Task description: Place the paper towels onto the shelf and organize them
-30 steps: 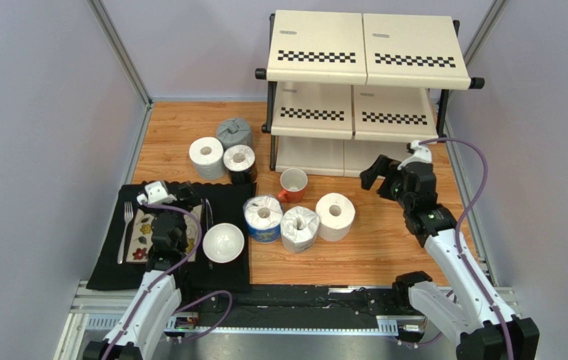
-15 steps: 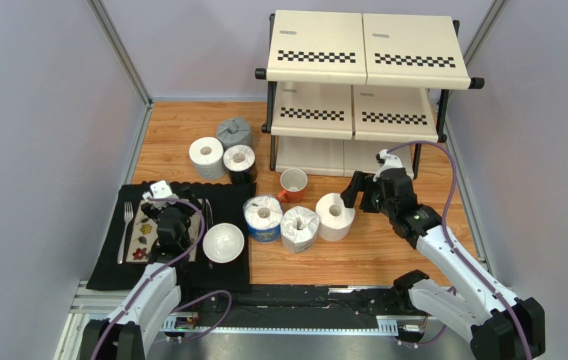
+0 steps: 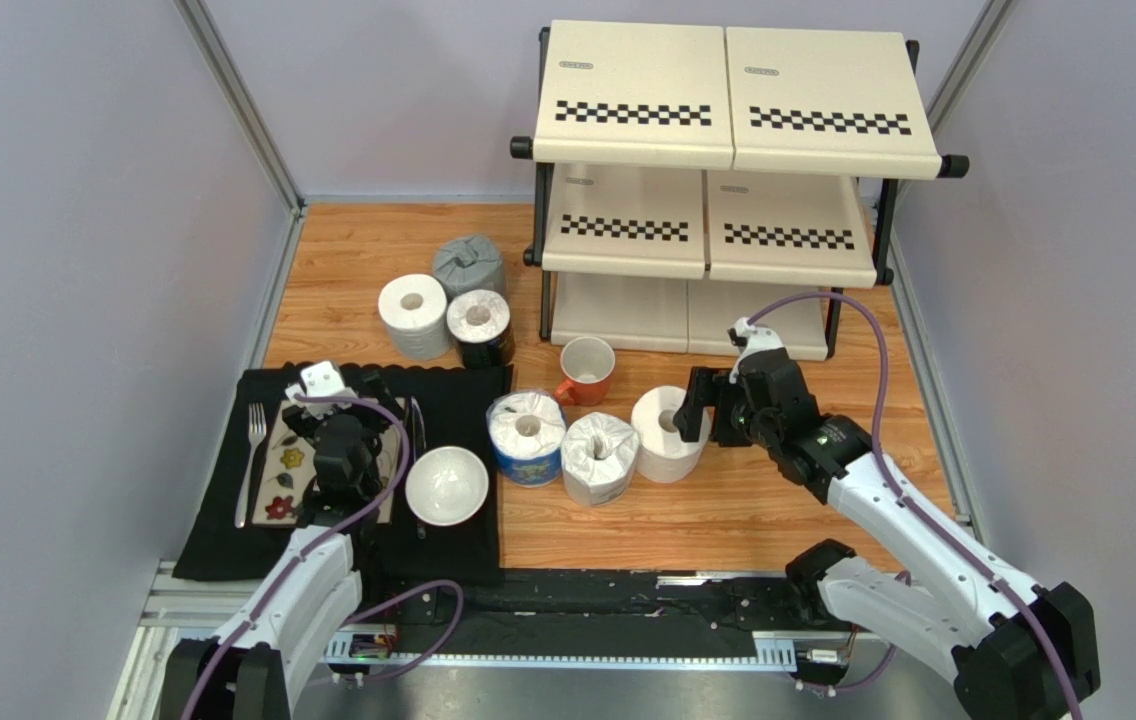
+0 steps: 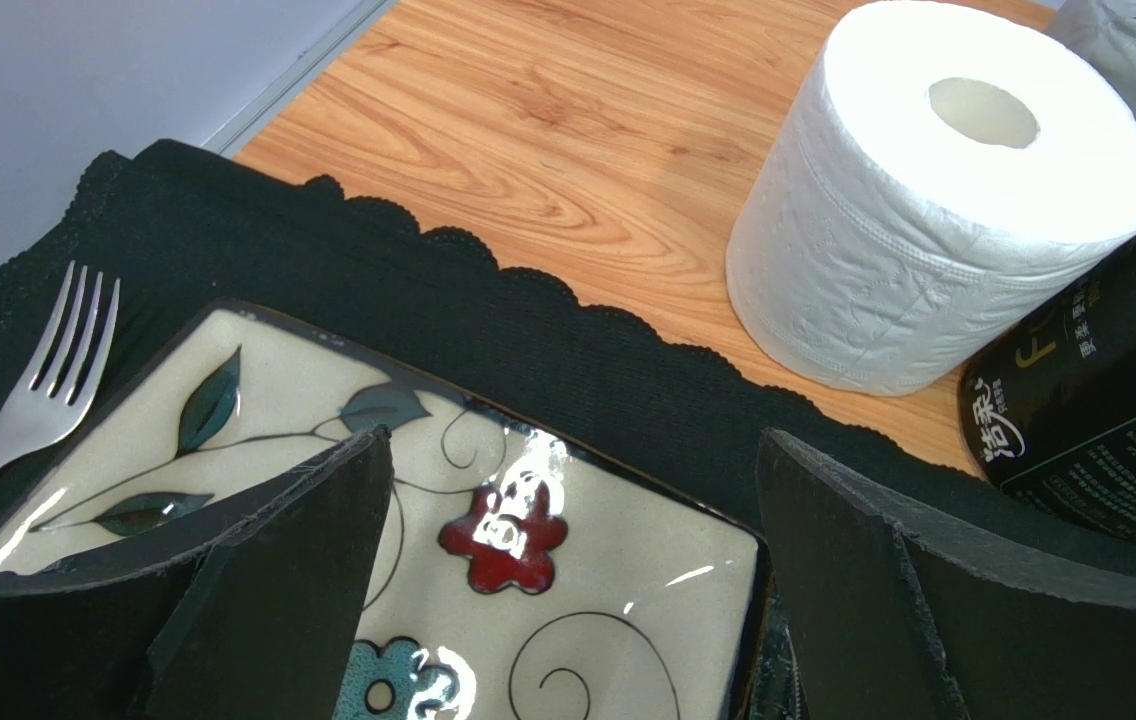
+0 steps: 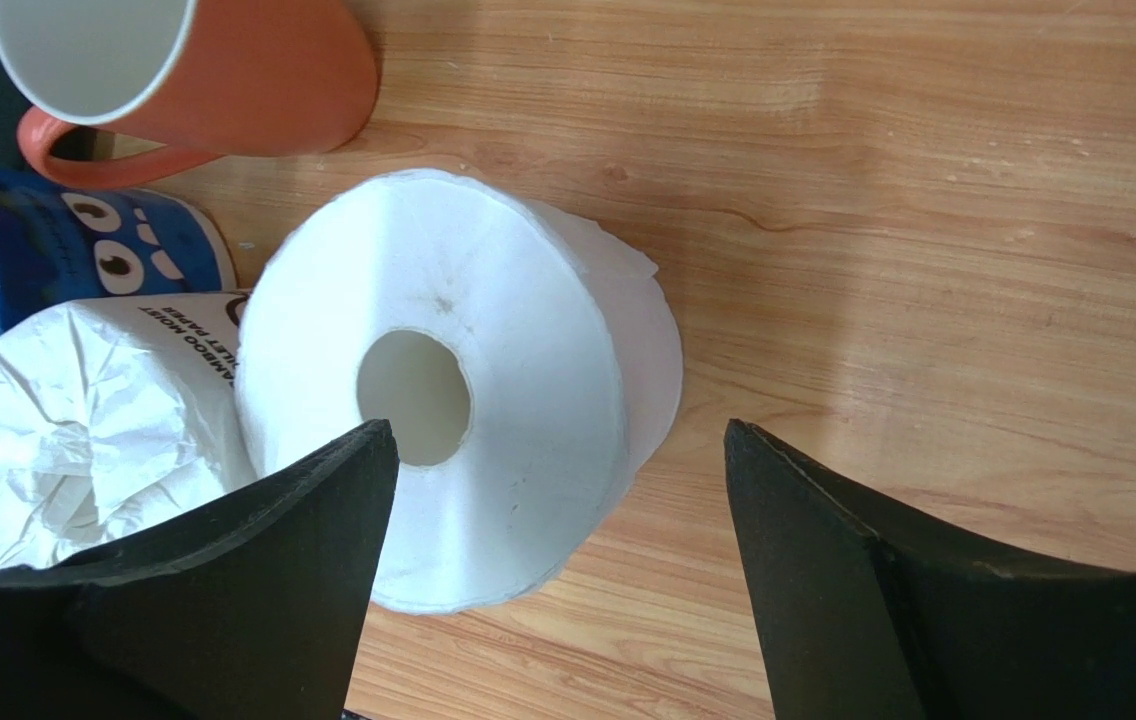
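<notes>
Right claw (image 5: 559, 450) is spread wide and grips nothing. It hangs over a plain white roll (image 5: 529, 375) that stands on end on the wooden surface (image 5: 950, 270), nearer one finger than centred. Against that roll's left side is the white paper-wrapped roll (image 3: 598, 458), then the blue roll (image 3: 526, 438), with the orange mug (image 3: 586, 369) just beyond. The shelf (image 3: 709, 225) stands farther back. Left claw (image 4: 574, 465) is also open, above a floral plate (image 4: 379, 495). Far left of the shelf sit the second white roll (image 3: 412, 315), grey roll (image 3: 469, 267) and black roll (image 3: 480, 326).

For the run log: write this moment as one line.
right gripper: open, over plain white roll | left gripper: open, above plate | shelf: no rolls seen
</notes>
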Robot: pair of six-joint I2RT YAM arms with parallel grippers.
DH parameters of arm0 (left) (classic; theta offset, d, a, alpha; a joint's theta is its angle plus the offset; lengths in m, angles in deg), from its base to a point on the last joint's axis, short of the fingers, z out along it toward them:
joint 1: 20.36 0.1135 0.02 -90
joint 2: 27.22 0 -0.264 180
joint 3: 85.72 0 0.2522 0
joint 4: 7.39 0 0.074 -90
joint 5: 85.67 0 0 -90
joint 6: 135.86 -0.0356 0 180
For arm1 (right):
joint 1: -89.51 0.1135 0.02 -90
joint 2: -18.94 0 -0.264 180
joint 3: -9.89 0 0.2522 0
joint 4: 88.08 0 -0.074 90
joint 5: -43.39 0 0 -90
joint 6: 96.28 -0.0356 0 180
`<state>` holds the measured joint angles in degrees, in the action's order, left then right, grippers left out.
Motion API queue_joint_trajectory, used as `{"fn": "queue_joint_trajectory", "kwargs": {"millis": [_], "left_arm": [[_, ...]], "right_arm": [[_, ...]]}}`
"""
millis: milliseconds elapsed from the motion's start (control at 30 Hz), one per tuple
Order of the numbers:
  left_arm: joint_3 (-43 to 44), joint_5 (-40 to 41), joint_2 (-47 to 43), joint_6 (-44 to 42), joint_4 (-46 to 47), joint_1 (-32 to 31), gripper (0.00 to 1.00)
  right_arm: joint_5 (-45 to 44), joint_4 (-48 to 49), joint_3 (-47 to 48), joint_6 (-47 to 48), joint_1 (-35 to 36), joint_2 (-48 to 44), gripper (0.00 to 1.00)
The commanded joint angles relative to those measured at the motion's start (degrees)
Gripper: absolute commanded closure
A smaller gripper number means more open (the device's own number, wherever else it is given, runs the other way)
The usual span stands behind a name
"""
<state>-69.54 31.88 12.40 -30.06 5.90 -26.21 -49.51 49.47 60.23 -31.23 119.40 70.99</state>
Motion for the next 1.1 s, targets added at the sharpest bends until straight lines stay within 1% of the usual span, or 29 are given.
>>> {"fn": "queue_joint_trajectory", "kwargs": {"millis": [0,433,567,700,800,1067], "left_arm": [[-11.8,0.4,0.1,0.3,0.9,0.3,0.01],[-11.8,0.5,0.0,0.4,0.9,0.3,0.01],[-11.8,0.5,0.0,0.4,0.9,0.3,0.01],[-11.9,0.7,0.2,0.4,0.9,0.3,0.01],[-11.8,0.8,0.5,0.4,0.9,0.3,0.01],[-11.6,0.7,0.7,0.4,0.8,0.3,0.01]], "right_arm": [[-1.6,1.1,-0.9,0.5,0.3,0.6,0.16],[-2.3,4.7,-0.2,-0.4,0.2,4.4,0.16],[-4.0,6.1,-0.3,-1.1,0.3,4.9,0.18],[-6.2,8.5,-2.3,-1.9,0.3,3.4,0.24],[-7.4,10.5,-4.8,-2.6,0.4,1.7,0.26],[-11.1,11.3,-7.0,-2.0,1.9,-0.9,0.27]]}}
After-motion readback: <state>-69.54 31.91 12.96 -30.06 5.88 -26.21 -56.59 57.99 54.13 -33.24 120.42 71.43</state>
